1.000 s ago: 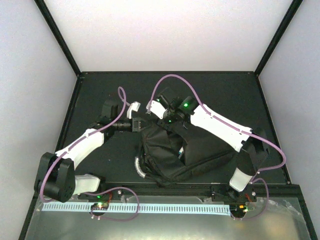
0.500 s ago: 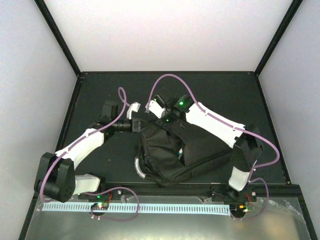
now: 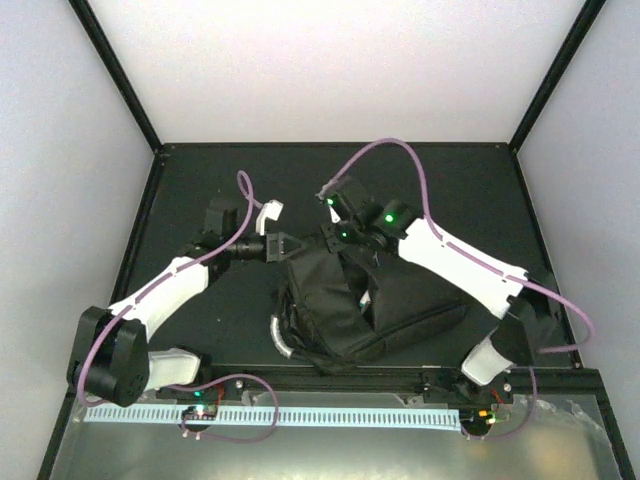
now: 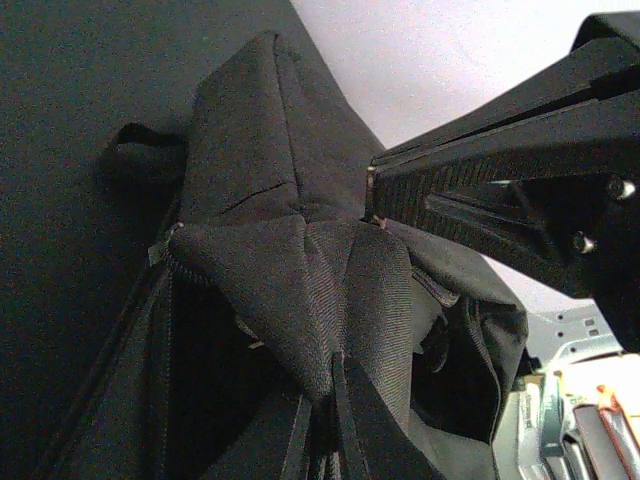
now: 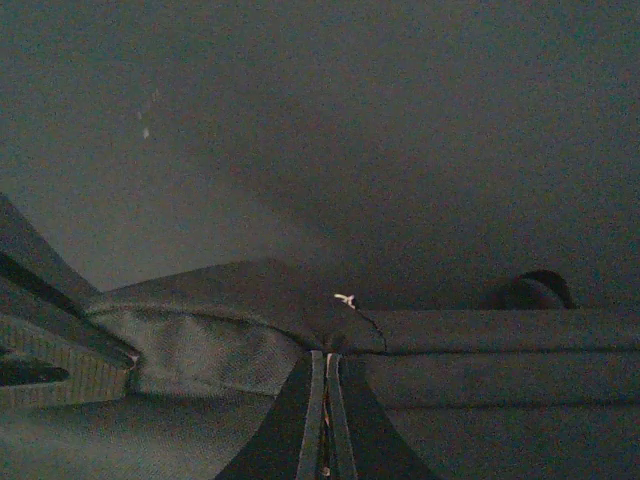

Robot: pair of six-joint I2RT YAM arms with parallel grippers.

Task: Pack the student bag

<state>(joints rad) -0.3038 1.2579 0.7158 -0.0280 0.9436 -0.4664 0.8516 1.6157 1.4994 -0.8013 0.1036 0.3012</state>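
The student bag point(image 3: 340, 320), a large black backpack, lies in the middle of the table with its grey handle point(image 3: 280, 337) toward the near left. Both grippers hold its far top edge. My left gripper point(image 3: 288, 246) is shut on a fold of the bag's fabric point(image 4: 300, 270), its fingers pinched together at the bottom of the left wrist view point(image 4: 335, 368). My right gripper point(image 3: 334, 238) is shut on the bag's rim just to the right, with the cloth point(image 5: 250, 300) bunched between its tips point(image 5: 325, 356). The bag's mouth gapes dark below the left gripper.
Something pale point(image 3: 362, 300) shows inside the bag's opening. A light blue ruled strip point(image 3: 330, 415) runs along the near edge above a metal shelf. White walls with black corner posts point(image 3: 120, 80) enclose the black table point(image 3: 450, 190).
The right gripper has closed on the bag's rim. It then shifted right and slightly back, its elbow swinging outward. The left arm holds still.
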